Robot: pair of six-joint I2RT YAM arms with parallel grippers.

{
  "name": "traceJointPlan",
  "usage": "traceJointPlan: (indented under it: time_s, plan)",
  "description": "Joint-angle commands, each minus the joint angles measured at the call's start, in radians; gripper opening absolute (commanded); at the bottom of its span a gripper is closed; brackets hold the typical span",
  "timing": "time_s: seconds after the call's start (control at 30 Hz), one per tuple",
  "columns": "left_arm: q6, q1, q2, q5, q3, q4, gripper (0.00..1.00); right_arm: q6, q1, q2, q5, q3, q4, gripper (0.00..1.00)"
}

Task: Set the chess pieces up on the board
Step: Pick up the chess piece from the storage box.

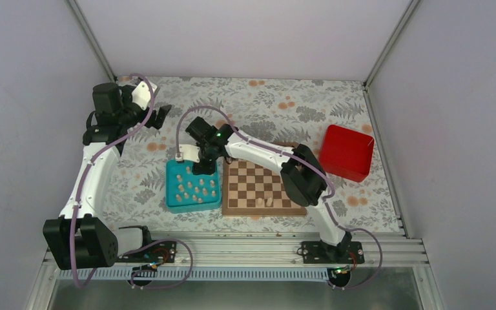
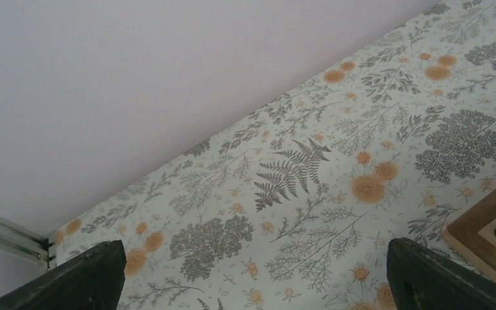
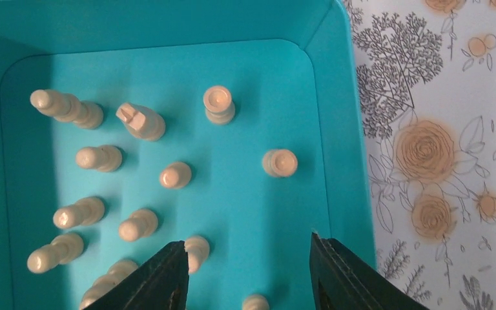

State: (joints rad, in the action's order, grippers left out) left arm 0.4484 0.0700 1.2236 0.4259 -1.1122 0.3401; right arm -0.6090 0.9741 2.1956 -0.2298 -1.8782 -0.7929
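Observation:
Several pale beige chess pieces (image 3: 175,175) stand in the teal tray (image 1: 174,204); they also show in the top view (image 1: 192,188). Two pale pieces (image 1: 264,202) stand on the wooden chessboard (image 1: 239,191) near its front edge. My right gripper (image 3: 248,252) is open and empty, hovering over the tray's back right part, its left finger beside one piece (image 3: 197,249). It also shows in the top view (image 1: 201,169). My left gripper (image 2: 252,274) is open and empty, raised over the floral table at the back left (image 1: 160,117). A corner of the board (image 2: 484,226) shows in the left wrist view.
A red square box (image 1: 346,152) stands to the right of the board. The floral table cover (image 2: 310,174) runs to the pale back wall. The right arm's elbow (image 1: 303,174) hangs over the board's right side.

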Motion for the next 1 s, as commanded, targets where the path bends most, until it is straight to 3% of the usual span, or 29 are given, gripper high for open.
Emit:
traceJointPlan:
  time_s: [0.0, 0.3, 0.97]
  plan:
    - [-0.014, 0.005, -0.023, 0.014, 0.01, -0.021, 1.0, -0.011, 0.024, 0.03, -0.005, -0.02, 0.057, 0.49]
    - [-0.019, 0.005, -0.029, 0.011, 0.014, -0.025, 1.0, -0.018, 0.032, 0.086, -0.029, -0.039, 0.094, 0.49]
    - [-0.024, 0.005, -0.039, 0.042, 0.016, -0.021, 1.0, -0.022, 0.054, 0.204, 0.107, -0.123, 0.152, 0.48]
